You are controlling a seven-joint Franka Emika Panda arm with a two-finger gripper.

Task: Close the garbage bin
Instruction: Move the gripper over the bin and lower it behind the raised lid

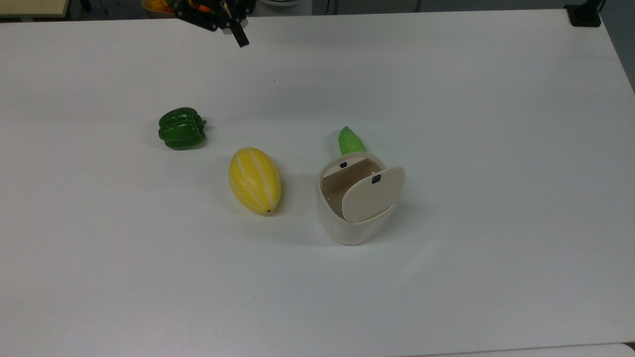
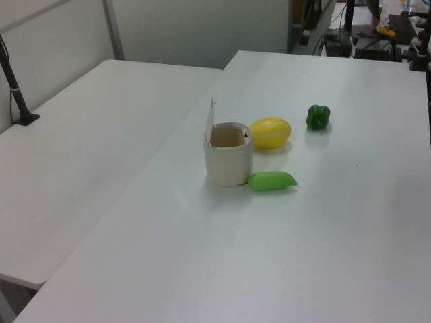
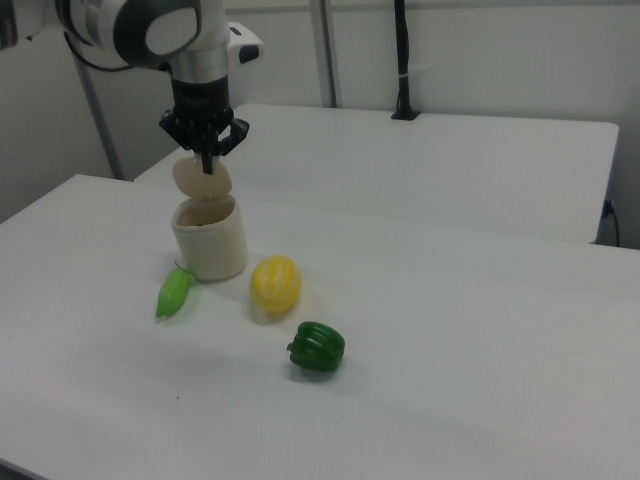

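the garbage bin (image 1: 353,213) stands mid-table (image 1: 496,148), its lid (image 1: 372,193) raised. a melon (image 1: 254,179) lies at its 9 o'clock in the top view, a green pod (image 1: 350,140) touching at 12, a pepper (image 1: 181,128) toward 10. the gripper (image 1: 237,30), fingers clenched together, hangs far off toward 11.
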